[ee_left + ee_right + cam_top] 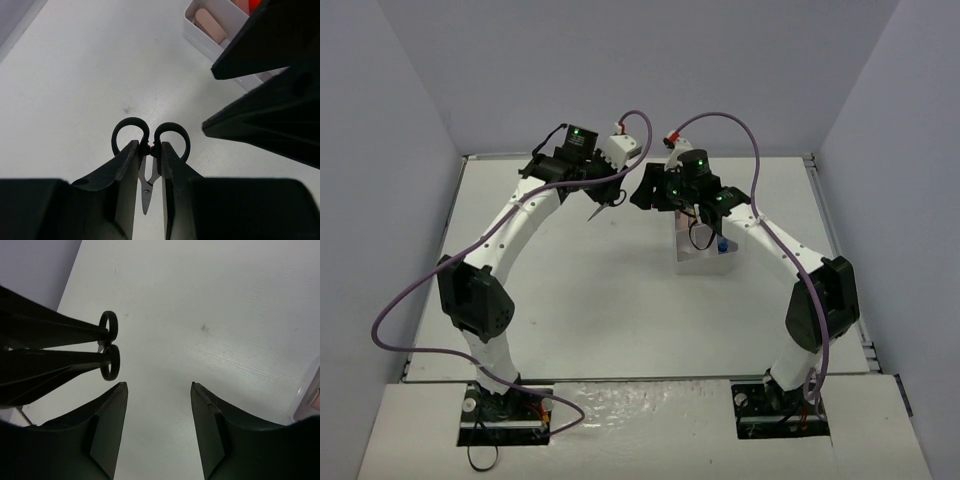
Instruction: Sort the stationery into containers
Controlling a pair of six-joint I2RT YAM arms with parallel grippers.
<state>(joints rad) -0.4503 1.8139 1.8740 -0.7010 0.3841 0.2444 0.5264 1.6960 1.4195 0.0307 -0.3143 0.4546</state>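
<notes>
- One white table [620,320] carries the whole job. Its top looks smooth and flat, so I would expect light things to slide on it if nudged.
- One white tray [200,42], the container, stands on the table right of centre, beneath the right arm. It looks like thin, rigid plastic, probably light enough to shift if a claw bumps its wall. It should be left where it stands, not gripped.
- Two claws are close together, just left of the tray. The left gripper [148,150] is clamped on the scissors, one finger on each side of the neck just below the handle rings. The right gripper [159,386] has its jaws apart with nothing between them, above bare table, just beside the scissors' rings.
- One pair of black-handled scissors [146,187] is held above the table, blades closed, rings pointing away from the left wrist. They should be stiff and light. The metal blades are likely slippery and the tips sharp. The neck by the pivot, where they are pinched now, seems the soundest hold; a grip further out might let them swing.
- One pink eraser [210,25] lies in a corner compartment of the tray. It is probably soft and grippy, and needs no handling.
- One small blue item [721,245] sits in the tray, too small to identify.
</notes>
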